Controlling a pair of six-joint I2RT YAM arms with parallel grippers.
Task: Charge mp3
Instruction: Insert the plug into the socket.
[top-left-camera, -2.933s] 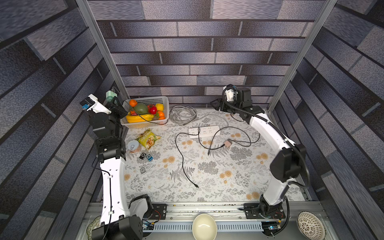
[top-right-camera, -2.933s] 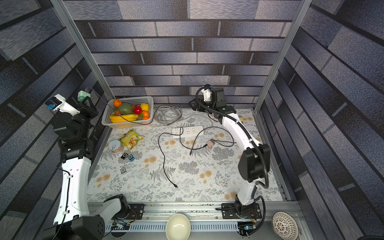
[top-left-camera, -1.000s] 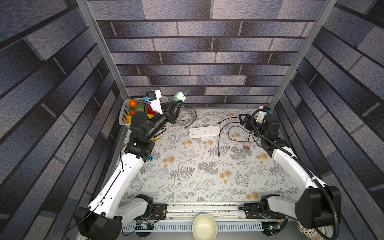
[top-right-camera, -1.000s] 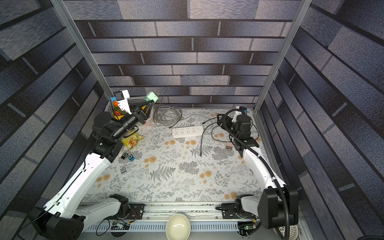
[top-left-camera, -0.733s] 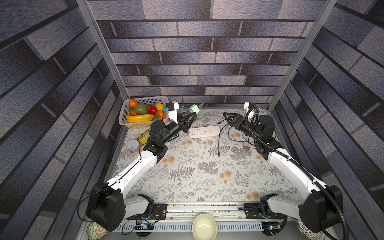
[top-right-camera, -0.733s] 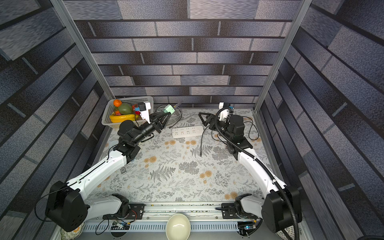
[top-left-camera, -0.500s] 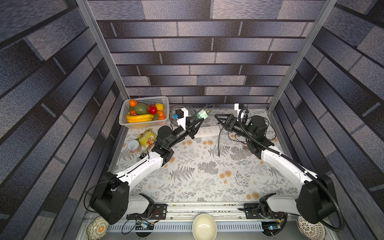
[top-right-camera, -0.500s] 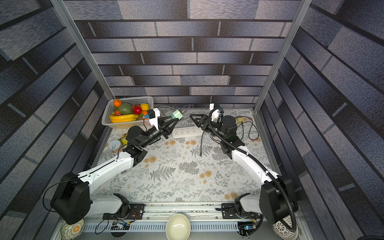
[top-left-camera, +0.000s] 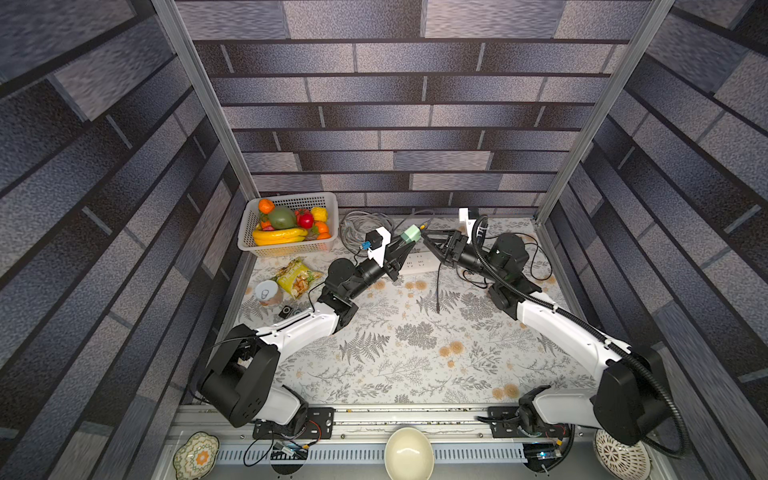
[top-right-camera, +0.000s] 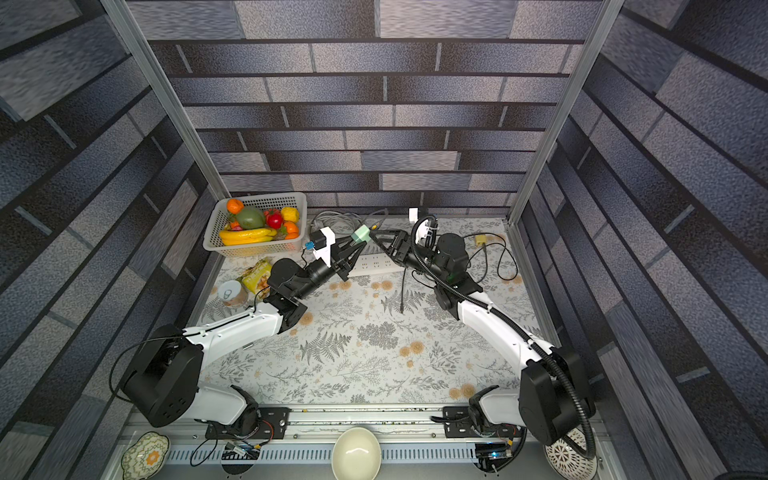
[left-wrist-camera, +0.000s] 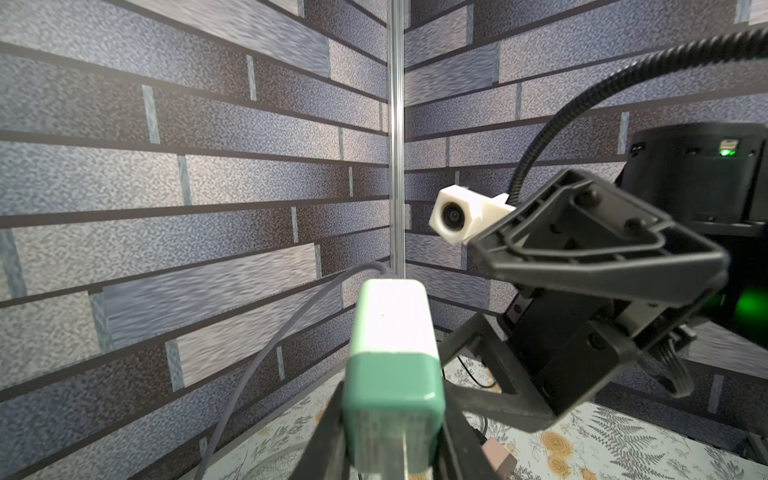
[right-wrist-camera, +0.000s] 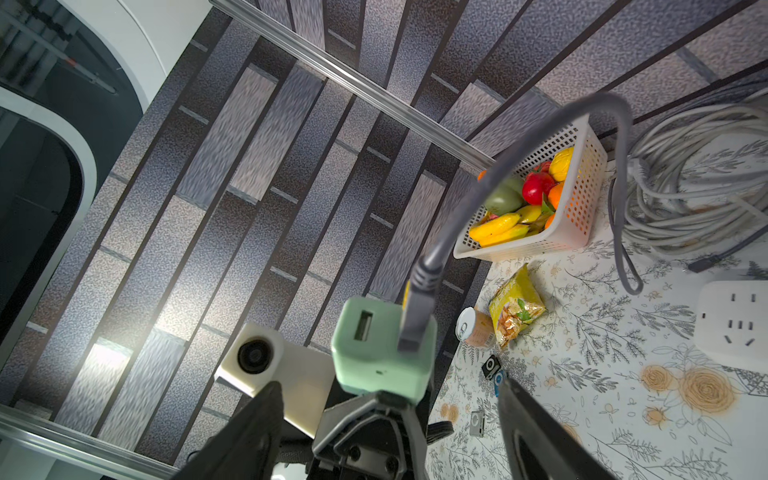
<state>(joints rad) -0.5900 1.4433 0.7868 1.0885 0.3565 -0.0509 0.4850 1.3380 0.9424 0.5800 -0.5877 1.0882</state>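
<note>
Left end effector (top-left-camera: 406, 242) holds the charger (top-left-camera: 411, 233) up; right end effector (top-left-camera: 427, 240) is spread wide just beside it.

The left end effector is clenched on the green-and-white charger and lifts it above the power strip (top-left-camera: 415, 264) at the back of the table (top-left-camera: 415, 353). The right end effector faces it with its fingers released, one to either side of the charger in the right wrist view and grasping nothing. A grey cable (right-wrist-camera: 490, 174) arcs down to the charger's face, where its plug sits beside a free USB port; I cannot tell how deep it is seated. The mp3 (right-wrist-camera: 490, 365), small and black, lies flat on the table near the can (top-left-camera: 266, 291) and snack bag (top-left-camera: 297, 276), well apart from both end effectors.
</note>
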